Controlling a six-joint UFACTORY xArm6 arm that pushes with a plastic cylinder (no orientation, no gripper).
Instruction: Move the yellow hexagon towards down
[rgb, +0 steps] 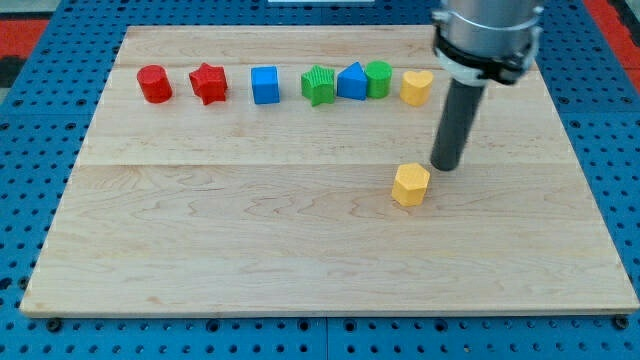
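The yellow hexagon (410, 185) lies on the wooden board (250, 240), right of the middle. My tip (447, 166) stands on the board just to the upper right of the hexagon, very close to it; I cannot tell if it touches. The dark rod rises from there to the arm's body at the view's top right.
A row of blocks runs along the board's top: red cylinder (155, 84), red star (208, 83), blue cube (265, 85), green star (318, 85), blue triangle (352, 81), green cylinder (378, 78), yellow heart (417, 87). Blue pegboard surrounds the board.
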